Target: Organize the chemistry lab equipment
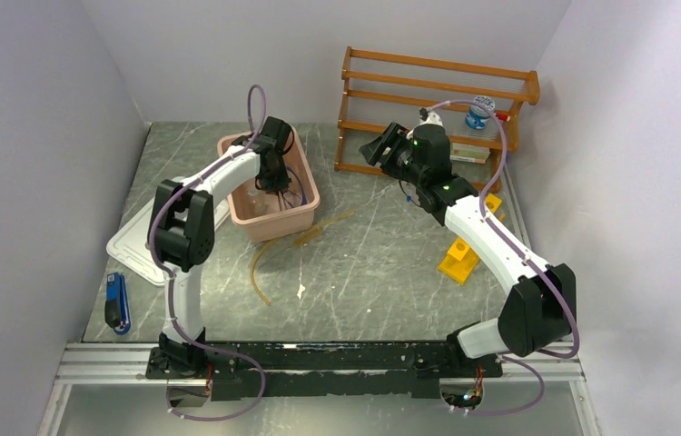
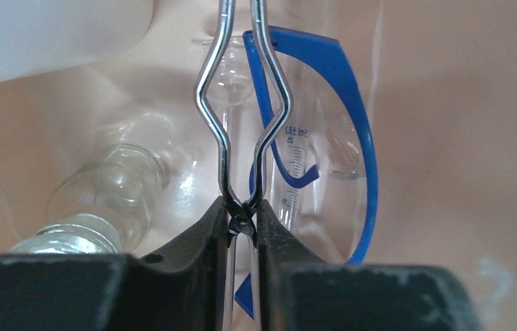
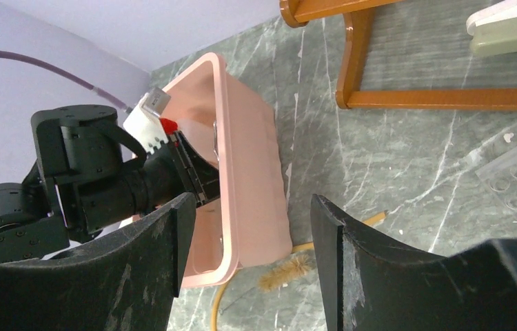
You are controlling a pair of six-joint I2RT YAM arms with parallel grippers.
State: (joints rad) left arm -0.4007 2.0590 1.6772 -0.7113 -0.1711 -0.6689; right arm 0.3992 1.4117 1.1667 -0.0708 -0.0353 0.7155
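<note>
Showing grey marbled surface (image 1: 382, 272) boxed by pale walls (image 1: 37, 136). Left claw (image 2: 242, 215) clenches metal tongs (image 2: 222, 138) inside pink tub (image 1: 282, 223), their long axis lying across the claw's pointing direction, over goggles (image 2: 367, 138). Right claw (image 3: 252, 203) released.

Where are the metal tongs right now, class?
In the left wrist view, the metal tongs are pinched in the left gripper, down in the pink tub on the table's left side, above the blue-framed goggles.

dark marble table (image 1: 382, 272), pale lilac walls (image 1: 37, 136)
</note>
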